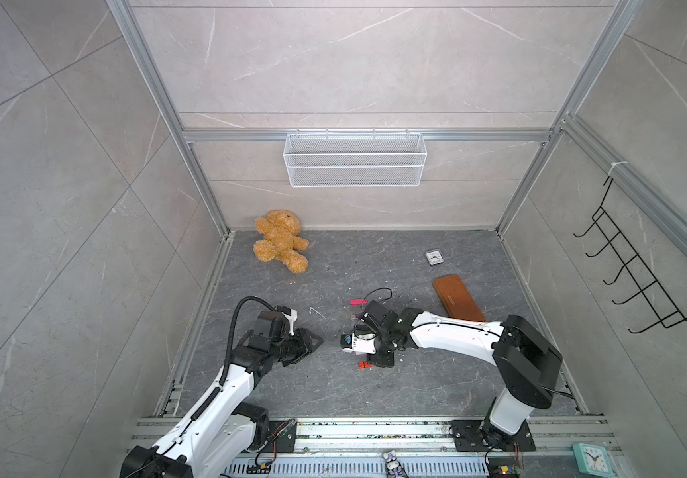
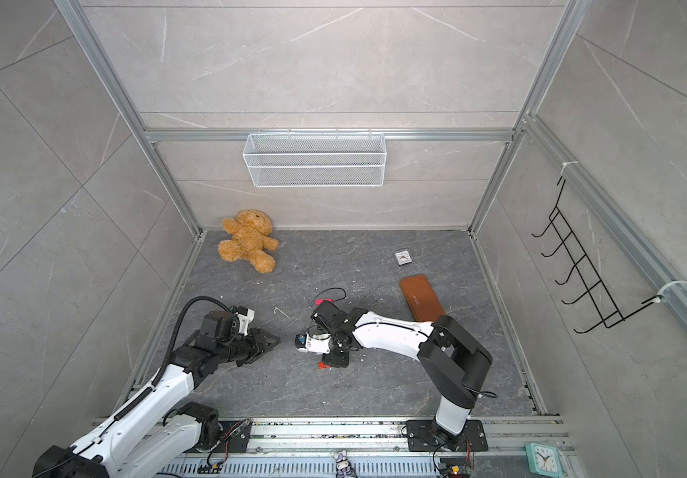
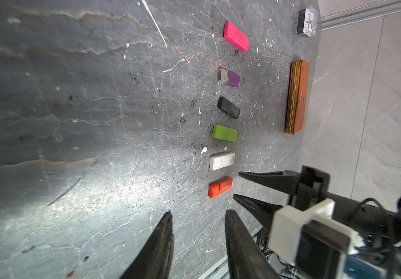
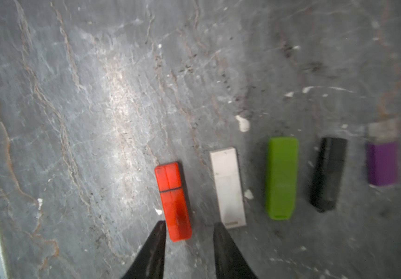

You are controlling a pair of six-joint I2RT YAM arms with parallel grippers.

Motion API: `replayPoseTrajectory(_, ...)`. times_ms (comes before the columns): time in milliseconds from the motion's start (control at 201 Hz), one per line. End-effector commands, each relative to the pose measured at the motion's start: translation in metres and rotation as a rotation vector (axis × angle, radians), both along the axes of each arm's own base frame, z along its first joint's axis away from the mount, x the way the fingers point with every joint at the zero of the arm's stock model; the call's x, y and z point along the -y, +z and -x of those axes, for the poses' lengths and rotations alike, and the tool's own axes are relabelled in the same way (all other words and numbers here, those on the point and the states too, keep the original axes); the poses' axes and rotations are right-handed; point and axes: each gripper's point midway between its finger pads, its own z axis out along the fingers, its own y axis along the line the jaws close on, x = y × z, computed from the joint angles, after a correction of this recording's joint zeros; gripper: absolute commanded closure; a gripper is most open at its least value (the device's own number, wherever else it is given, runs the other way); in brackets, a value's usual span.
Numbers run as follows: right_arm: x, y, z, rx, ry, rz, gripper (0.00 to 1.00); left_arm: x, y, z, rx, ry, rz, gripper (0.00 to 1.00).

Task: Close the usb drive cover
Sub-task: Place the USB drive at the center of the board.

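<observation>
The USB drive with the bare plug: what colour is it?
The drive is purple; see left wrist view.

**A grey stone room with a dark counter**

You are looking into a small room with pale grey stone walls (image 1: 354,62). Thin white lines run through them. Shiny metal bars (image 1: 230,135) stand in the corners, and one goes across the back. A white wire basket (image 1: 354,176) hangs from that back bar. A black hook rack (image 1: 633,265) hangs on the wall to the right. The counter (image 1: 375,385) is dark grey stone with pale cracks and little white specks. A bright patch of light (image 3: 127,190) shines on it.
</observation>
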Motion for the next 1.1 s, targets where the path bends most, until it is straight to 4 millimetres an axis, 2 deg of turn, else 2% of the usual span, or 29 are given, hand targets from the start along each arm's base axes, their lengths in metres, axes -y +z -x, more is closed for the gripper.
replayPoseTrajectory(0,0.010,0.042,-0.044,0.096,-0.196,-0.092,0.63,-0.028,0.020,-0.026,0.097,0.019,-0.188,0.61)
replayPoseTrajectory(184,0.063,0.052,-0.101,0.217,-0.482,-0.141,0.62,-0.098,0.029,-0.072,0.116,0.178,-0.452,0.61)
replayPoseTrajectory(259,0.088,0.059,-0.123,0.268,-0.619,-0.185,0.61,-0.113,0.036,-0.094,0.199,0.170,-0.578,0.61)
replayPoseTrajectory(294,0.102,0.062,-0.134,0.302,-0.686,-0.203,0.60,-0.120,0.038,-0.104,0.249,0.169,-0.640,0.61)
replayPoseTrajectory(384,0.145,0.068,-0.160,0.392,-0.870,-0.258,0.48,-0.138,0.034,-0.124,0.366,0.169,-0.789,0.61)
replayPoseTrajectory(449,0.181,0.068,-0.175,0.446,-1.013,-0.294,0.40,-0.151,0.029,-0.133,0.421,0.199,-0.865,0.60)
replayPoseTrajectory(539,0.222,0.062,-0.190,0.498,-1.163,-0.367,0.36,-0.162,0.018,-0.141,0.490,0.224,-0.905,0.60)
replayPoseTrajectory(588,0.237,0.055,-0.193,0.523,-1.210,-0.413,0.35,-0.165,0.010,-0.143,0.521,0.223,-0.921,0.60)
replayPoseTrajectory(688,0.247,0.041,-0.195,0.583,-1.210,-0.440,0.31,-0.170,-0.008,-0.145,0.574,0.247,-0.926,0.60)
replayPoseTrajectory(758,0.256,0.036,-0.192,0.579,-1.239,-0.470,0.29,-0.173,0.000,-0.150,0.623,0.277,-0.915,0.60)
replayPoseTrajectory(828,0.264,0.042,-0.189,0.567,-1.252,-0.559,0.27,-0.172,0.006,-0.153,0.703,0.303,-0.865,0.60)
replayPoseTrajectory(898,0.279,0.047,-0.183,0.582,-1.286,-0.651,0.18,-0.171,0.005,-0.155,0.729,0.306,-0.838,0.60)
replayPoseTrajectory(908,0.280,0.046,-0.182,0.581,-1.286,-0.659,0.15,-0.171,0.004,-0.155,0.731,0.306,-0.837,0.60)
replayPoseTrajectory(927,0.281,0.045,-0.180,0.584,-1.279,-0.679,0.03,-0.171,0.003,-0.155,0.737,0.304,-0.834,0.60)
replayPoseTrajectory(942,0.281,0.045,-0.180,0.590,-1.275,-0.693,0.00,-0.172,0.002,-0.156,0.743,0.307,-0.831,0.59)
replayPoseTrajectory(1097,0.282,0.043,-0.173,0.640,-1.257,-0.741,0.00,-0.168,-0.016,-0.160,0.753,0.270,-0.809,0.59)
